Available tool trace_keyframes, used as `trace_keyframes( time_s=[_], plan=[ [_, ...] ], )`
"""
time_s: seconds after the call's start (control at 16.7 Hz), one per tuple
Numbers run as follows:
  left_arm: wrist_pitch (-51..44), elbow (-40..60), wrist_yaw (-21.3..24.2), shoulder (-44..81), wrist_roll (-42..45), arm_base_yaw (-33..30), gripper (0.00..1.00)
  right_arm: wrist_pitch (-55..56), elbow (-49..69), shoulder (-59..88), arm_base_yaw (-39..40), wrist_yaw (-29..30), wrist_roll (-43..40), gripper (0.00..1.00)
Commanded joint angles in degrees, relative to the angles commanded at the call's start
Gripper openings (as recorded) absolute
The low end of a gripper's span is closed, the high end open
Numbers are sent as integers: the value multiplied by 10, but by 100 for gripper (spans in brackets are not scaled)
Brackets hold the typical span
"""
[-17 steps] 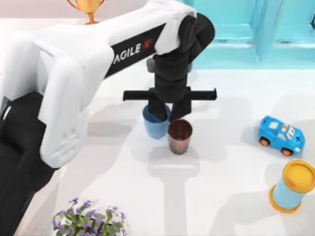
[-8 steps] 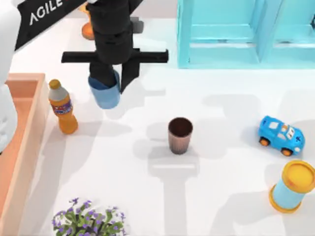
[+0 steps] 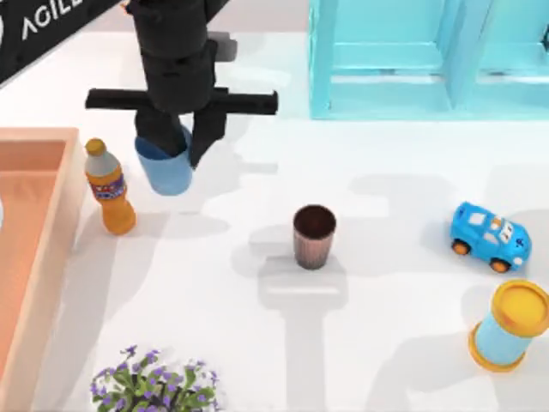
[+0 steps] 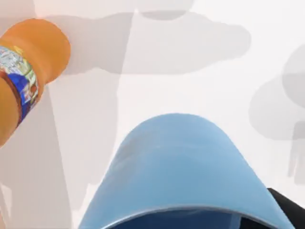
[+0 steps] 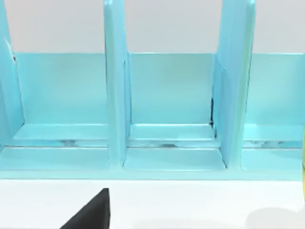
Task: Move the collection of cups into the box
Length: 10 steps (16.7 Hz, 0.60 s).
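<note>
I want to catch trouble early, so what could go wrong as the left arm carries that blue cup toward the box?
The orange bottle stands between the light blue cup and the box; a low carry by the left gripper could topple it. The grip looks to be on the rim alone, so the cup might slip.

Rendered tabletop scene: plain white table point(image 3: 386, 343); cyan shelf point(image 3: 429, 60).

The left arm point(image 3: 51, 30) is black where it enters, bearing white capital lettering. Its wrist is a stubby black cylinder crossed by a long flat black bar, with black tapering fingers point(image 3: 206, 136) below
</note>
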Motion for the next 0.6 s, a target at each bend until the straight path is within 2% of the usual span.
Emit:
trace_keyframes(
  time_s=[0.24,0.6],
  plan=[
    [-23,-99,14,-119,91,56,0,0,0,0,0,0,0,100],
    [3,-278,18,-328,253,228,0,0,0,0,0,0,0,100]
  ],
)
